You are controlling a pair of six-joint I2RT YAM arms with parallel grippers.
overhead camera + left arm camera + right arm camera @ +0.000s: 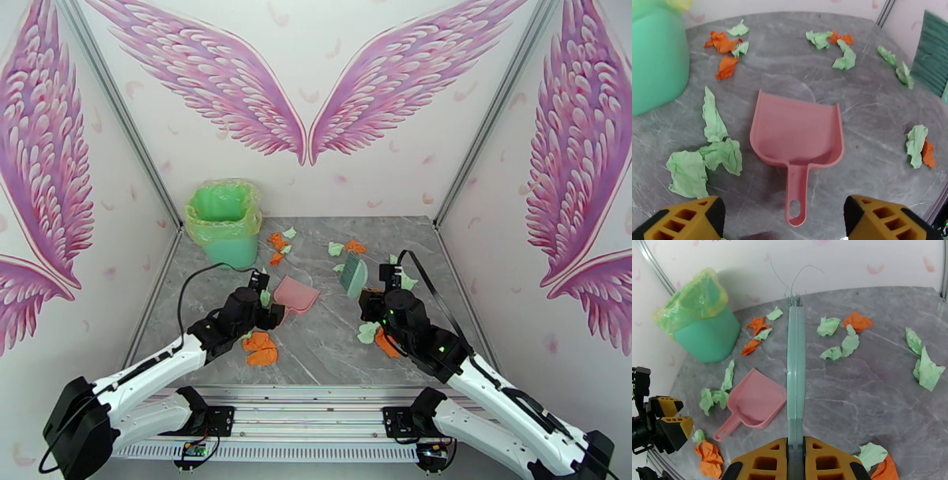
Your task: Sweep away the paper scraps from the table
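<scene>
Where the overhead camera looks down on the marble-patterned table (332, 359), orange and mint paper scraps (261, 348) lie scattered on it: a cluster near the green waste bin (223, 229), another at the far centre, and more beside each arm. The pink dustpan (298, 293) lies flat left of centre, its handle pointing at the left gripper (268, 306). The right gripper (370, 300) holds the teal hand brush (354, 276) out over the table.

Left wrist view: the left gripper (782, 211) stands released, its yellow fingers (691, 221) wide apart on either side of the dustpan (796, 134) handle and clear of it. Mint scraps (715, 154) lie just left of the pan, with further scraps beyond it and at the right; none lie inside it. The bin (655, 63) sits at upper left, and the brush bristles (934, 63) at upper right.

Right wrist view: the right gripper (796, 461) is clenched on the brush (796, 370) handle, with the brush running straight ahead. The dustpan (754, 402) lies to its left and the bin (703, 327), lined with a yellow bag, stands farther back. Scraps (841, 344) lie on both sides of the brush. The left gripper (673, 417) appears at the left edge, its jaws parted.
</scene>
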